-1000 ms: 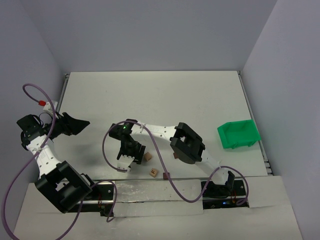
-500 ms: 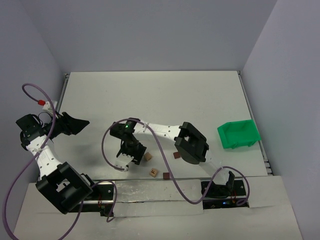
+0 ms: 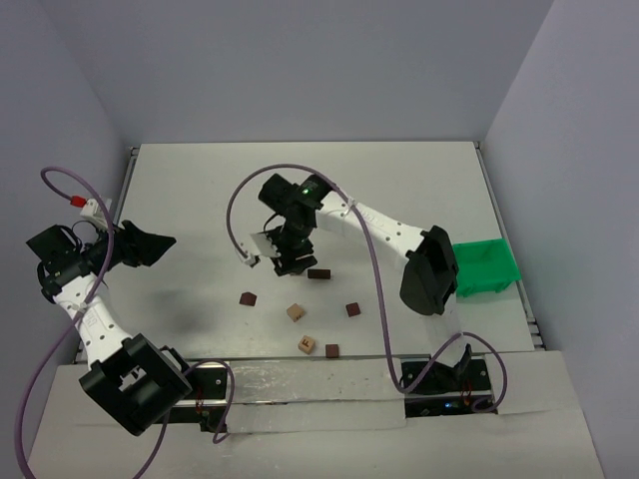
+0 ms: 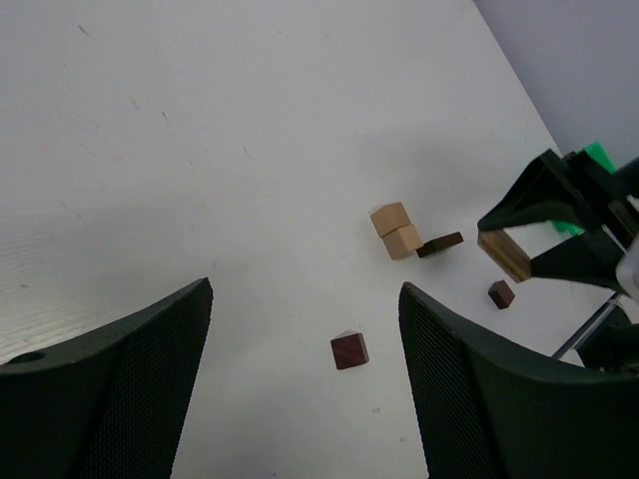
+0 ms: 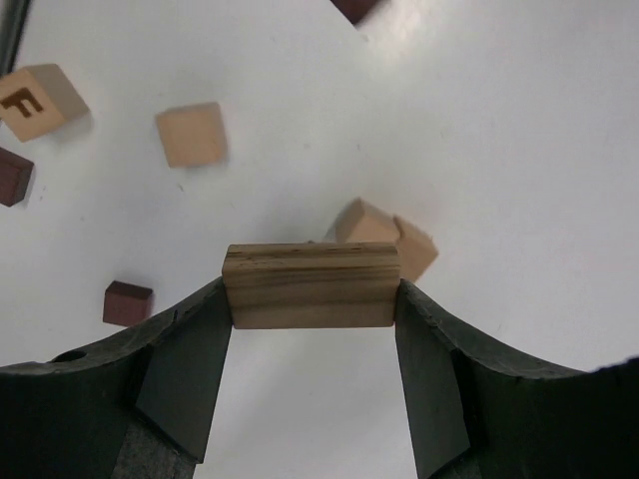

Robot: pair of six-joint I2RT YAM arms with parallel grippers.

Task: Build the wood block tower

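My right gripper [image 5: 311,299] is shut on a light tan wooden brick [image 5: 311,285], held crosswise between its fingertips above the table. Directly under it two tan cubes [image 5: 379,239] lie touching, side by side. From above, the right gripper [image 3: 289,256] hides them. A flat dark brick [image 3: 319,272] lies just right of them. In the left wrist view the tan cubes [image 4: 396,230], the dark brick [image 4: 439,244] and the held brick [image 4: 502,254] all show. My left gripper [image 3: 160,242] hovers open at the far left, nothing between its fingers, and a dark cube [image 4: 349,350] lies ahead.
Loose blocks lie toward the near edge: a dark cube [image 3: 248,298], a tan cube [image 3: 295,312], a dark cube [image 3: 352,309], a lettered tan cube [image 3: 307,345] and a small dark one [image 3: 331,351]. A green bin [image 3: 484,267] stands at the right edge.
My right arm has swung from the near edge up toward the table's middle with the tan brick in its grip, uncovering a dark cube. The left arm has hardly moved.
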